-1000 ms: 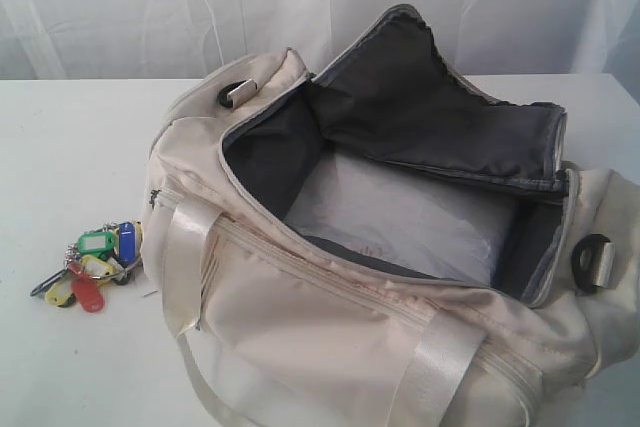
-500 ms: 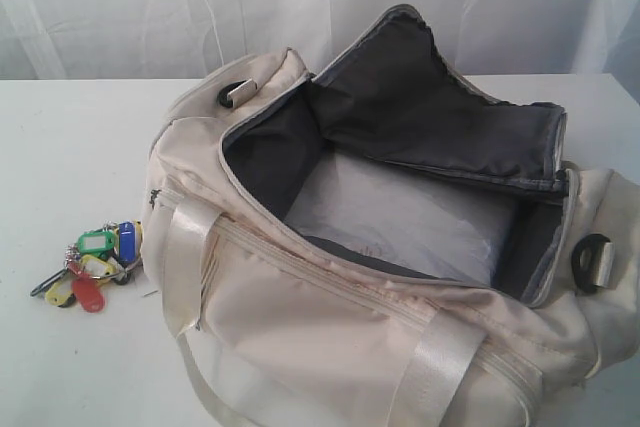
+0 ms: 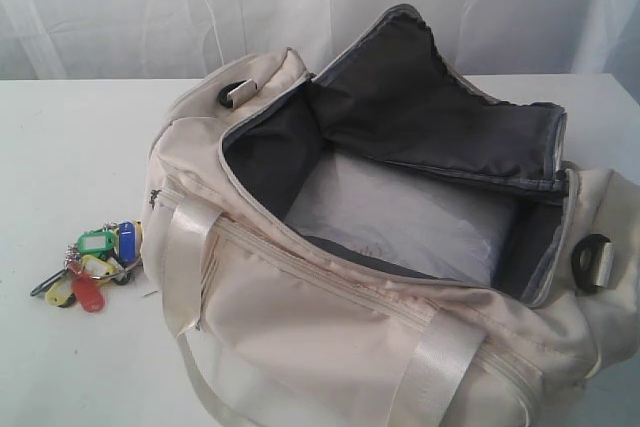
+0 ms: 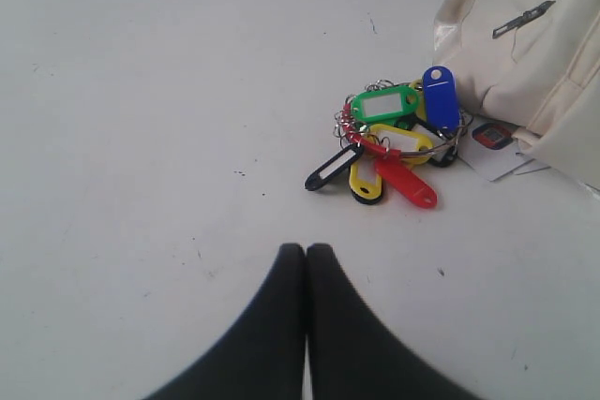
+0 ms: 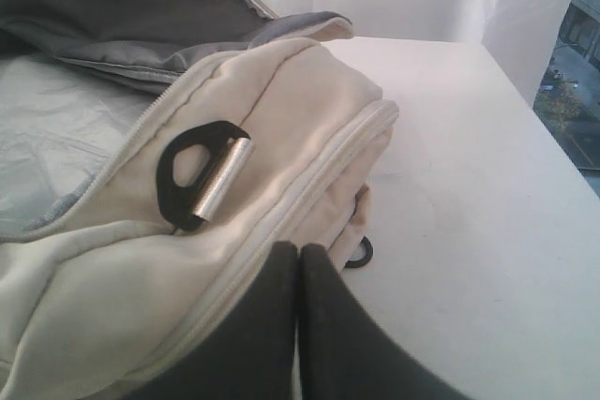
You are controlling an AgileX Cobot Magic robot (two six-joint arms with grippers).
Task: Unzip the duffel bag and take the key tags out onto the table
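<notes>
The cream duffel bag (image 3: 330, 317) lies on the white table (image 3: 70, 147) with its top flap thrown back, showing dark grey lining and a pale padded floor. The key tags (image 3: 92, 265), a bunch in red, yellow, green and blue, rest on the table just left of the bag; the left wrist view shows the key tags (image 4: 394, 138) beside the bag's end (image 4: 525, 53). My left gripper (image 4: 306, 250) is shut and empty, a short way from the tags. My right gripper (image 5: 298, 250) is shut and empty over the bag's other end (image 5: 281, 138). Neither gripper shows in the exterior view.
A black strap ring with a metal bar (image 5: 199, 175) sits on the bag's end, and another black ring (image 5: 361, 252) peeks from under it. A small paper label (image 4: 495, 142) lies by the bag. White curtains (image 3: 150, 7) hang behind the table.
</notes>
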